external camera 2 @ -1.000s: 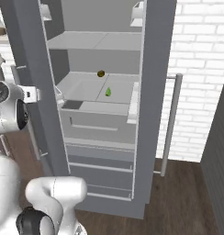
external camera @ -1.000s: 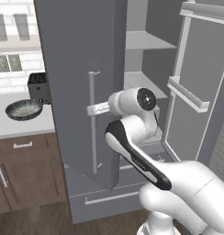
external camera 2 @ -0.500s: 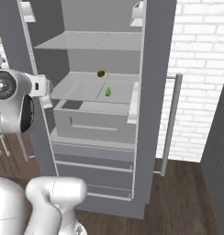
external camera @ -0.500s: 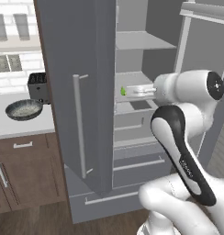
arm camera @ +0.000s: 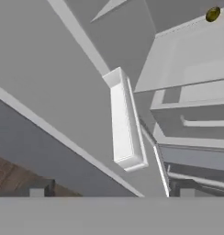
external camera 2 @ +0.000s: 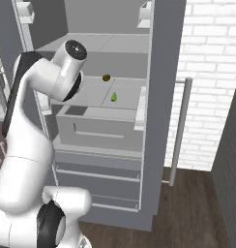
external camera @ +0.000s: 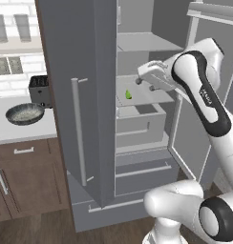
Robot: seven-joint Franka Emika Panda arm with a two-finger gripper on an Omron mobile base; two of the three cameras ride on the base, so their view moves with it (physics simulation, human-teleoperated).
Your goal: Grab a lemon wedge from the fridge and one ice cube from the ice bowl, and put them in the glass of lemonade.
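Black toaster [external camera: 38,88], boxy, at the far left on the pale counter; just in front of it the ice bowl [external camera: 24,114], wide and shallow, dark rim, speckled whitish inside. Brown wooden cabinet [external camera: 27,183] beneath, with bar pulls. Fridge [external camera: 75,57], tall, grey, matte, both doors swung open; long vertical bar handle [external camera: 78,131] on the left door; pale grey shelves and a closed drawer inside. Lemon wedge [external camera: 128,95], tiny, yellow-green, resting on the middle shelf above that drawer, apart from a small dark olive-coloured round item [external camera 2: 106,77] further back. Gripper [external camera: 146,82], at the shelf's height and still out in front of the fridge, well short of the wedge, not touching it; fingers spread wide, nothing between them, though their tips are hard to make out. Handling judgement: wedge is light, soft, probably slick-skinned and easily crushed or flicked away; best pinched gently across its broader flanks, from above, with a modest squeeze.
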